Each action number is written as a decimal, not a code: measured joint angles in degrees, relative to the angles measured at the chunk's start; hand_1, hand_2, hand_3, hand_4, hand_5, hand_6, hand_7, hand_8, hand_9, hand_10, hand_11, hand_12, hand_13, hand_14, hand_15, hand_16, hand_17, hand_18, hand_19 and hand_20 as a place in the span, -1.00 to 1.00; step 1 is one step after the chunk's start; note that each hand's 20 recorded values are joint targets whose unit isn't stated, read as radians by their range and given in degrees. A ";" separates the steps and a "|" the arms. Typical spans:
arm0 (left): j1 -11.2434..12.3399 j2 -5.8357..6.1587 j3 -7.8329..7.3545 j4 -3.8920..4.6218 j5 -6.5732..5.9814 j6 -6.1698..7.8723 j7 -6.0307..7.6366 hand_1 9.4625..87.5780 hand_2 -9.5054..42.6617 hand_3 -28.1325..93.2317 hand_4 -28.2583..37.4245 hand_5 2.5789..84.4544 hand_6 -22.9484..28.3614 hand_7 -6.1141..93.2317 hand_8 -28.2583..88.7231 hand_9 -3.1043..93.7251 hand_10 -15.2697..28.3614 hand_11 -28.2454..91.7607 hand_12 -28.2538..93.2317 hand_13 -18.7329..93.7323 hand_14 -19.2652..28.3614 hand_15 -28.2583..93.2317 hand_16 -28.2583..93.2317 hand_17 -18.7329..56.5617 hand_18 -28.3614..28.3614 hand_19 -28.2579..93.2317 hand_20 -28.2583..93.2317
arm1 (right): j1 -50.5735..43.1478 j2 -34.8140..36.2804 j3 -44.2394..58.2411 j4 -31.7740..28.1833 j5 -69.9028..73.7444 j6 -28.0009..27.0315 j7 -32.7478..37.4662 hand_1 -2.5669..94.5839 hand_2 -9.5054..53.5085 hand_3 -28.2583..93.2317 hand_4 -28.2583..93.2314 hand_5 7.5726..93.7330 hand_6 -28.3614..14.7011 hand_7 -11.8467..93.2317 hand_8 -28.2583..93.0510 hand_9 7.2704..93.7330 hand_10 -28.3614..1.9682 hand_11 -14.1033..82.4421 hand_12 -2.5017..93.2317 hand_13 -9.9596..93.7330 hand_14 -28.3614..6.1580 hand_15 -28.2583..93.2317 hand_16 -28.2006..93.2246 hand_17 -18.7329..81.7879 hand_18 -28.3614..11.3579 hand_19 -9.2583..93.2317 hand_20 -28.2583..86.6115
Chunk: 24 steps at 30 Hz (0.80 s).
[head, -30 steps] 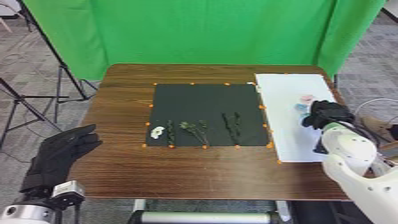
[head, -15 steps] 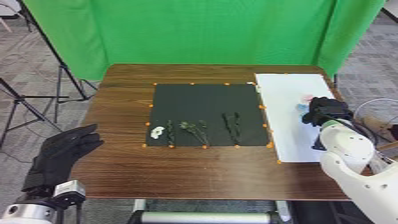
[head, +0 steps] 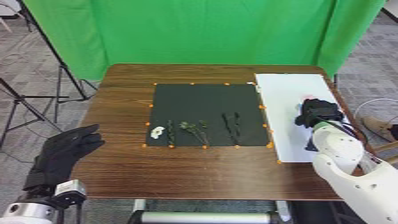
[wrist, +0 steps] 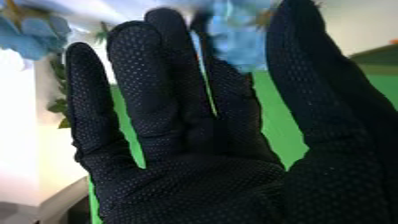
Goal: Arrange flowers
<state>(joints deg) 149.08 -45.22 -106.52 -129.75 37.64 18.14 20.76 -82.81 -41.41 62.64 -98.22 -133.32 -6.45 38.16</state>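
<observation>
Since the earlier head view, the right hand [head: 318, 112] has shifted inward over the white sheet [head: 286, 125], while the left hand [head: 62, 151] stays put beside the table [head: 178, 175]. One blue flower [wrist: 238, 37] appears between the thumb and the fingers of the right hand; whether it touches the glove, I cannot tell. Near that hand, a pink flower [head: 308, 97] sits over the sheet. The blue bloom should weigh next to nothing, its petals soft and easily creased, its stem probably thin and prone to roll or slip in fabric. A light pinch on the stem, just under the head, would spare the petals. The right arm angles in from the lower right corner, its hand released, with fingers partly curled and thumb set apart. The left hand is released too, fingers extended.
</observation>
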 measured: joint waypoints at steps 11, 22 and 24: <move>0.01 -0.23 -0.01 0.07 0.10 -0.20 -0.30 -0.54 -0.38 0.80 -0.50 0.11 0.47 -0.59 -0.66 -0.08 0.75 0.16 -0.35 -0.12 1.00 0.50 -0.74 -0.72 0.75 0.40 -0.23 | 0.33 0.32 -2.14 1.17 -2.31 4.74 0.20 0.14 -0.97 0.62 -1.00 0.68 0.46 -0.32 -0.53 0.85 0.39 -0.17 -0.30 0.60 0.28 0.51 -0.10 -0.06 -0.68 0.66 -0.31; 1.40 -0.21 -1.16 -0.08 0.02 -0.16 -0.12 -0.54 -0.38 0.80 -0.51 0.11 0.47 -0.59 -0.66 -0.08 0.74 0.16 -0.35 -0.12 1.00 0.50 -0.74 -0.72 0.76 0.40 -0.23 | 5.38 1.57 -8.19 -3.68 -1.81 7.91 -2.55 0.14 -0.98 0.64 -1.00 0.71 0.42 -0.34 -0.50 0.85 0.37 -0.15 -0.30 0.60 0.27 0.52 -0.11 -0.06 -0.65 0.67 -0.30; 1.79 -0.26 -1.74 -0.16 0.05 -0.18 -0.25 -0.54 -0.38 0.80 -0.51 0.11 0.47 -0.59 -0.66 -0.08 0.74 0.16 -0.35 -0.12 1.00 0.50 -0.74 -0.72 0.76 0.40 -0.23 | 7.82 1.51 -10.74 -5.31 -1.12 7.94 -4.12 0.14 -0.98 0.64 -1.00 0.72 0.42 -0.34 -0.50 0.85 0.36 -0.15 -0.30 0.60 0.27 0.52 -0.11 -0.07 -0.64 0.67 -0.30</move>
<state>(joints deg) 150.87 -45.47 -108.26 -129.91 37.69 17.97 20.51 -74.99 -39.90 51.90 -103.53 -134.44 1.48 34.03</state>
